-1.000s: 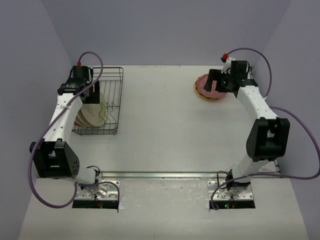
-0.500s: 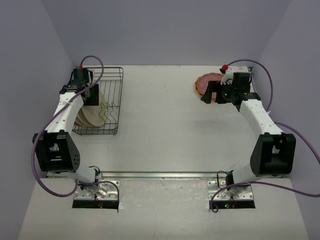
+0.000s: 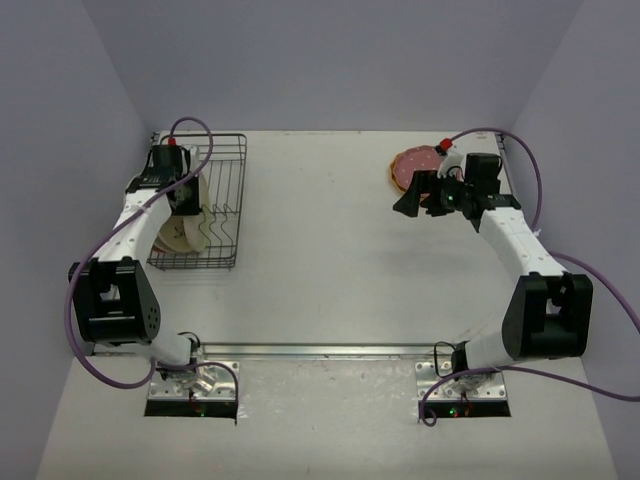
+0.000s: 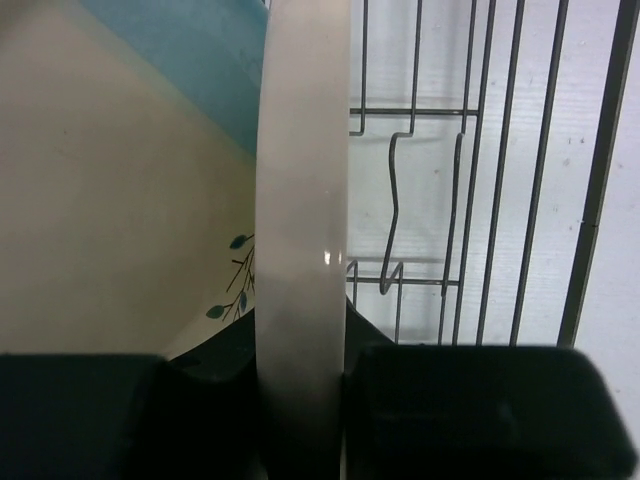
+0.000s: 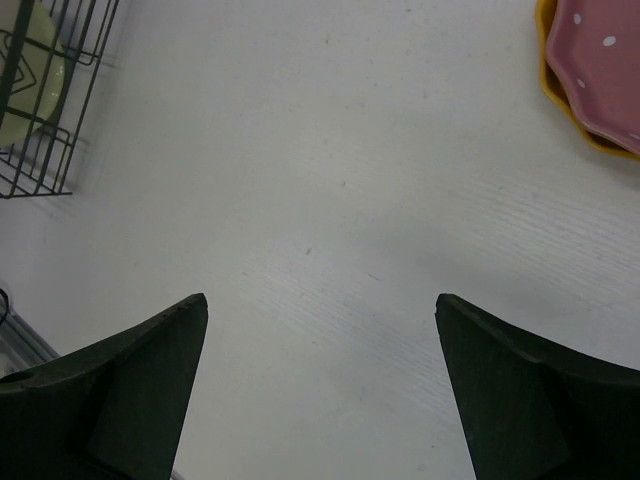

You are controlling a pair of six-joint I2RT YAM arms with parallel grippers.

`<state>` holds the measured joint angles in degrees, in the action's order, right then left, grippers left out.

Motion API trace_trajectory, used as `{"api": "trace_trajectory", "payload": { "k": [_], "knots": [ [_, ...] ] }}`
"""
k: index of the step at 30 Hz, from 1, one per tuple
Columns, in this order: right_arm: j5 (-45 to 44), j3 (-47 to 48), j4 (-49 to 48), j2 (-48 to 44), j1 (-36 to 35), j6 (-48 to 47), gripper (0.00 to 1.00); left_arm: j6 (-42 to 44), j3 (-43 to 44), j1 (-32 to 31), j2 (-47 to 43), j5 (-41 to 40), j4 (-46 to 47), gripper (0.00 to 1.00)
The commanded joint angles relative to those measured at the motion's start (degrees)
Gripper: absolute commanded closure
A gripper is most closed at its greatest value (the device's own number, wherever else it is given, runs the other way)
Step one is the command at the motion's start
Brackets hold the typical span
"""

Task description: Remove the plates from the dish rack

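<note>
The dish rack (image 3: 228, 170) stands at the far left with cream plates (image 3: 185, 235) upright in it. My left gripper (image 3: 186, 192) reaches down into the rack and is shut on the rim of one pale plate, seen edge-on in the left wrist view (image 4: 303, 180), with a jaw on each side (image 4: 303, 400). Beside it leans a cream plate with a leaf sprig and blue tint (image 4: 120, 220). At the far right, a dark pink dotted plate (image 3: 410, 163) lies on a yellow-orange one (image 5: 548, 70). My right gripper (image 3: 408, 203) hangs open over bare table (image 5: 320, 310), just in front of that stack.
The left wall runs close along the rack's outer side. Rack wires and divider tines (image 4: 470, 200) stand right of the held plate. A rack corner (image 5: 40, 100) shows in the right wrist view. A metal rail (image 3: 320, 350) crosses the near edge by the arm bases.
My left gripper has closed onto the plate's rim inside the rack. The right arm has drawn back from the pink and yellow stack, its open gripper moving left and toward the near side.
</note>
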<state>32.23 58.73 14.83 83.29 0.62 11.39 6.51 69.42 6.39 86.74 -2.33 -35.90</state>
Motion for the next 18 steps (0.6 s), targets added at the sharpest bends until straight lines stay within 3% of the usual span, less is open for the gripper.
{"api": "trace_trajectory", "payload": {
  "k": [1,5,10,15,18],
  "knots": [
    [4.89,-0.8,-3.66,-2.21,0.08,2.25,0.05,0.04,0.83,0.55,-1.23,0.68,2.36,1.0],
    [7.2,-1.86,-5.31,-3.03,0.08,3.37,0.06,1.72,4.45,0.64,-3.57,0.39,1.98,1.0],
    [9.53,-2.41,-6.13,-4.16,0.08,2.95,0.06,4.54,15.61,0.64,-7.72,1.93,0.59,1.0],
    [14.53,-1.61,-6.65,-4.54,0.08,1.88,0.04,5.8,27.15,0.72,-10.01,9.18,-3.03,1.0],
    [21.05,-2.32,-10.73,-4.94,0.08,5.72,0.03,4.77,29.91,0.71,-11.2,19.4,-6.16,1.0]
  ]
}}
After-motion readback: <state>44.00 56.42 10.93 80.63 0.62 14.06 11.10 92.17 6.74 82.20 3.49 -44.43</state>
